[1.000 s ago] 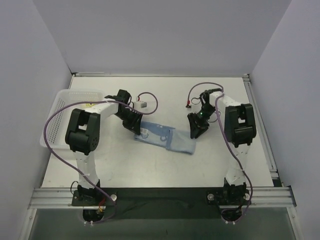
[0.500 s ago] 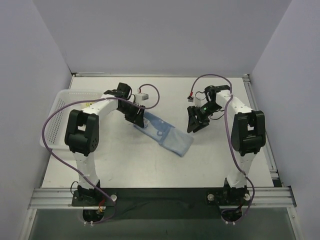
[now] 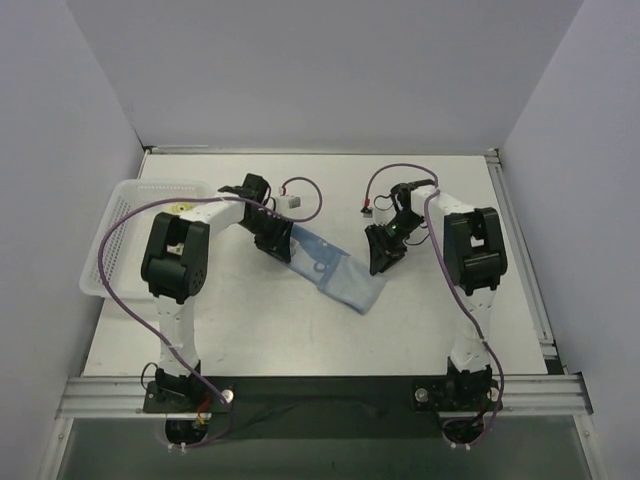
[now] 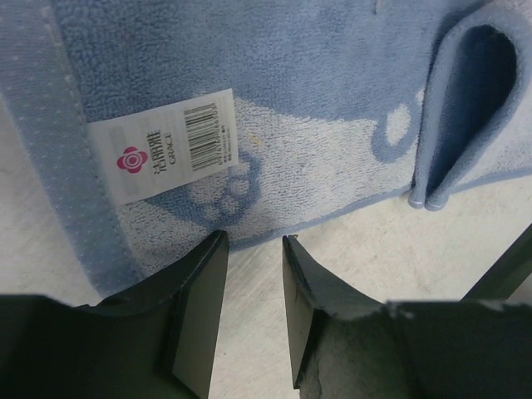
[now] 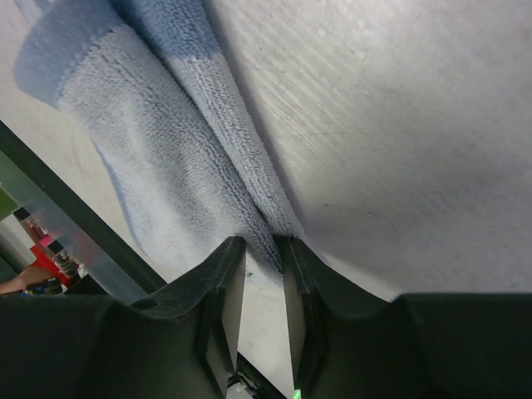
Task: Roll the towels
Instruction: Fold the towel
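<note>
**A:** Top view. Where is the blue towel (image 3: 335, 272)?

**B:** On the desk (image 3: 300, 335), near the middle. It is a long strip on the slant, one end toward 10 o'clock and the other toward 4 o'clock.

**A:** And the arms?

**B:** The left fingers (image 3: 275, 243) are at the strip's 10 o'clock end. The right fingers (image 3: 380, 258) are against its long edge on the 2 o'clock side. A white mesh basket (image 3: 140, 185) sits at the desk's 9 o'clock edge, well apart from the towel. The finger gaps are too small to read from up here.

**A:** Left wrist view.

**B:** The blue towel (image 4: 332, 75) fills the upper half. A white label (image 4: 162, 148) with a barcode lies on it at 10 o'clock. A paler patch with a paw-like print runs beside the label. At 2 o'clock a fold (image 4: 465, 100) stands up as an open loop. The left fingers (image 4: 212, 266) are apart with only bare desk between them, and the towel's hem lies just past the tips.

**A:** Right wrist view.

**B:** The blue towel (image 5: 150, 150) comes down from 11 o'clock as a doubled strip, and the desk (image 5: 399, 150) takes up the 1 to 3 o'clock side. The right fingers (image 5: 231, 266) stand close together with a narrow slit between them. The towel's thin edge runs into that slit at the tips.

**A:** Clamped?

**B:** I cannot tell. The edge sits between the tips, but the view does not show whether they press on it.
</note>
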Available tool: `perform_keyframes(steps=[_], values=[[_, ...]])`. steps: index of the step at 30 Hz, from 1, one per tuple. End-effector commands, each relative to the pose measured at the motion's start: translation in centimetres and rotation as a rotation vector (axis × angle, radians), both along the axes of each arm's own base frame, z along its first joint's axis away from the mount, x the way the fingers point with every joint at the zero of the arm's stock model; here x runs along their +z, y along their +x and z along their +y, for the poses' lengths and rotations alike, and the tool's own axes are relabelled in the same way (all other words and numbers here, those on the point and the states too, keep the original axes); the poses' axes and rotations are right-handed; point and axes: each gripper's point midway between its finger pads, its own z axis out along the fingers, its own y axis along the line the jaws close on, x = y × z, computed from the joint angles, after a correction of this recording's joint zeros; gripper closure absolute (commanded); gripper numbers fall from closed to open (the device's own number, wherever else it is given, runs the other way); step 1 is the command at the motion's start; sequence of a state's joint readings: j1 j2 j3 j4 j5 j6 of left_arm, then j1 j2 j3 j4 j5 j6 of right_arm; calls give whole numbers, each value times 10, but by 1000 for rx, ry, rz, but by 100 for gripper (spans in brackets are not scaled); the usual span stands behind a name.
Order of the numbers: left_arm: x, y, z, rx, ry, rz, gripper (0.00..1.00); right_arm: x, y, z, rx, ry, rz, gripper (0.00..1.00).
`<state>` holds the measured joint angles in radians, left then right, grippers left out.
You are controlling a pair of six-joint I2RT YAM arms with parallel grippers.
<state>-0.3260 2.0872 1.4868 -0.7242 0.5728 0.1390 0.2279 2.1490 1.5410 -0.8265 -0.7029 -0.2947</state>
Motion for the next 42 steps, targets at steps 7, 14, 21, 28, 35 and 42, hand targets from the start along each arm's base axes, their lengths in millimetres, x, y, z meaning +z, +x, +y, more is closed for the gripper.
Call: perform_keyframes(steps=[7,14,21,28,35,42], values=[[-14,40,11,-1,60,-74,65,5,-69,11,42,13,154,100],[38,59,-1,-59,-90,-170,42,33,-106,46,58,147,233,91],[127,41,8,-128,-168,-390,36,69,-68,34,-36,219,107,71],[120,-39,-5,-286,-92,-489,37,98,-4,65,-6,236,-72,63],[112,-101,-32,-406,-50,-595,39,88,-22,115,59,362,80,80],[66,-146,-72,-607,166,-680,38,33,-37,122,107,225,118,84]])
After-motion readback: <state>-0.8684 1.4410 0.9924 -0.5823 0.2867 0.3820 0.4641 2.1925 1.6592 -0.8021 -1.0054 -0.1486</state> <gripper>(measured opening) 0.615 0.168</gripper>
